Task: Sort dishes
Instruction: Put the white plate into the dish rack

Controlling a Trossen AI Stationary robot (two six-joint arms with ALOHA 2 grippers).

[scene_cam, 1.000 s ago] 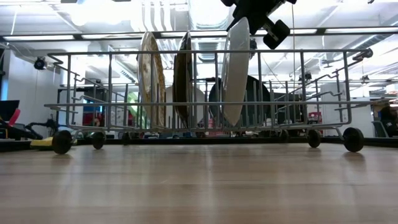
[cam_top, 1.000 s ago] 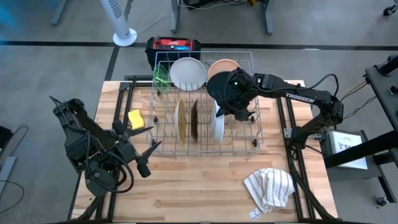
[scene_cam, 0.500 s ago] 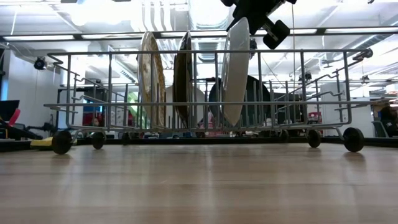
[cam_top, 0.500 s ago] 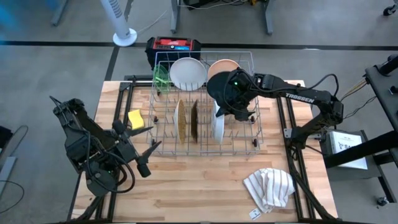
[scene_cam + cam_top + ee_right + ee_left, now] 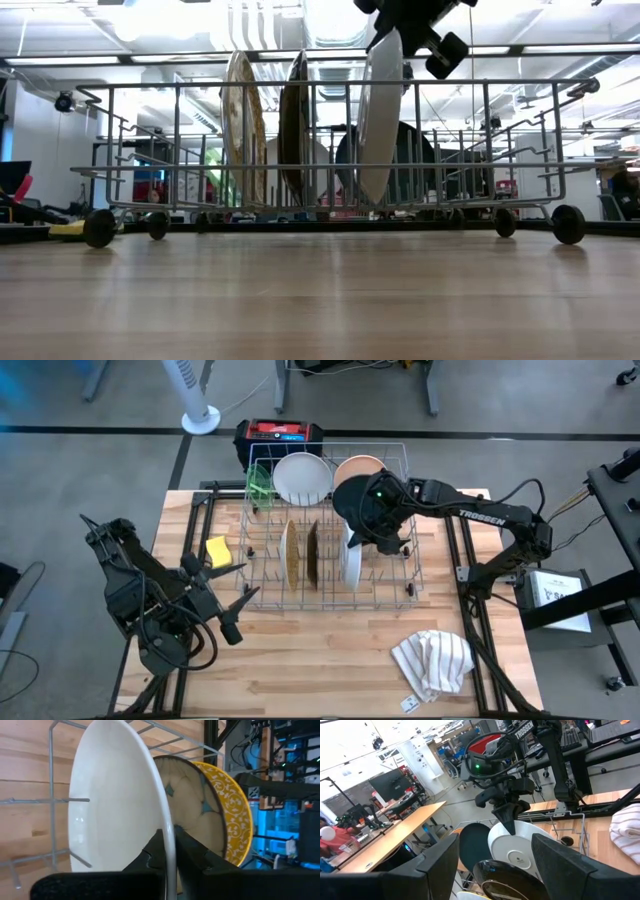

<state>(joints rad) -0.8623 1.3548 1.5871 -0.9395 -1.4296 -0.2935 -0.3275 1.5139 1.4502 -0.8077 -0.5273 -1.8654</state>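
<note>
From above, the dish rack (image 5: 330, 525) at the table's far edge is seen whole. The white plate (image 5: 115, 805) stands upright in it, pinched on its rim by the right gripper (image 5: 167, 855), as shown by the wrist view. The left gripper (image 5: 232, 612) is spread wide near the table's left edge.

Three plates are stood on edge in the rack's middle row: a speckled tan plate (image 5: 288, 553) at the left, a brown plate (image 5: 312, 552) just beside it, and a large white plate (image 5: 351, 560) at the right. In the far row, a lime-green dish (image 5: 260, 484), a white bowl (image 5: 302, 477), a peach bowl (image 5: 358, 465) and a black dish (image 5: 349, 498) are leaned upright.
</note>
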